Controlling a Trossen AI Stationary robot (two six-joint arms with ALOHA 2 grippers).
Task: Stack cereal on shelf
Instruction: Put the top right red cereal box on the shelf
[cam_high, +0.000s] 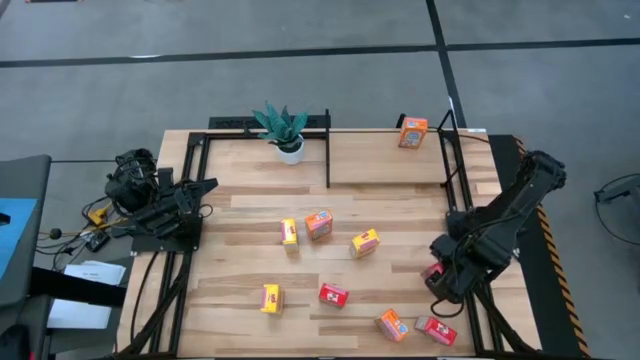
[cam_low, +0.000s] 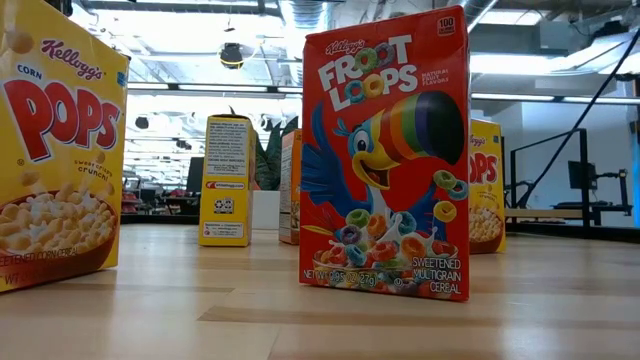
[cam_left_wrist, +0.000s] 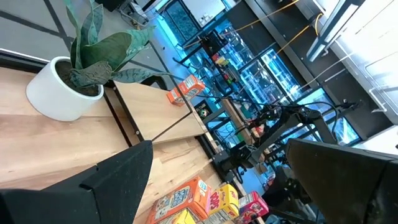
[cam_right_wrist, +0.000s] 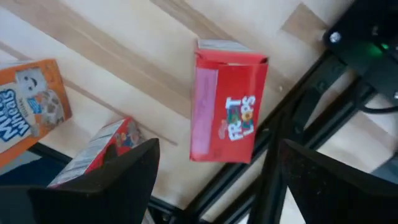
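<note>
1. A red cereal box (cam_right_wrist: 229, 102) lies flat by the tabletop's (cam_high: 400, 215) right edge.
2. My right claw (cam_right_wrist: 214, 180) hovers above it, fingers spread, empty.
3. My left claw (cam_high: 205, 190) waits spread at the left edge.

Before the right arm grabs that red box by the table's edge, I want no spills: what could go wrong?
The red Froot Loops box lies against the black frame rail, so the open right gripper may strike the rail. Another red box lies close and could get knocked off the table edge.
</note>
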